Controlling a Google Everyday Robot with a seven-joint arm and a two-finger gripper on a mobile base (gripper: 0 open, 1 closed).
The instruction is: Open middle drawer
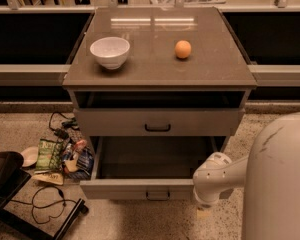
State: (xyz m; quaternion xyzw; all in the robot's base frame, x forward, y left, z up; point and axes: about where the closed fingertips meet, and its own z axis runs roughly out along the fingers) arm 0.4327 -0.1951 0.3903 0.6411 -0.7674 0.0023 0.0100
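Camera view: looks down on a grey cabinet (160, 69) from the front.

1. Gripper. The gripper (203, 212) hangs low on the floor side, under the white arm joint (213, 180). Only a small pale tip shows below the joint. The state of the jaws cannot be made out.

2. Task item. The middle drawer (121, 189) is pulled out toward the camera. Its low front panel lies just beside the jaws, on their left in the view. Contact between the gripper and the panel corner cannot be confirmed. The black bar handle (157, 195) sits in the centre of the panel, near the jaws but apart from them. The grey tray (150, 159) runs back from the panel, up and away from the jaws.

3. Other cabinet parts. The taller-fronted drawer (115, 122) stands above the tray, beyond the jaws. Its handle (157, 128) is centred.

4. Cabinet top. A white bowl (110, 51) and an orange (183, 49) rest well apart from each other, far above the jaws in the view.

5. Floor. Snack bags (52, 156) and black cables (45, 206) lie well to the left of the jaws, past the drawer. The print on the bags is too small to read.

6. Robot body. The white body (282, 184) fills the corner on the right of the jaws.
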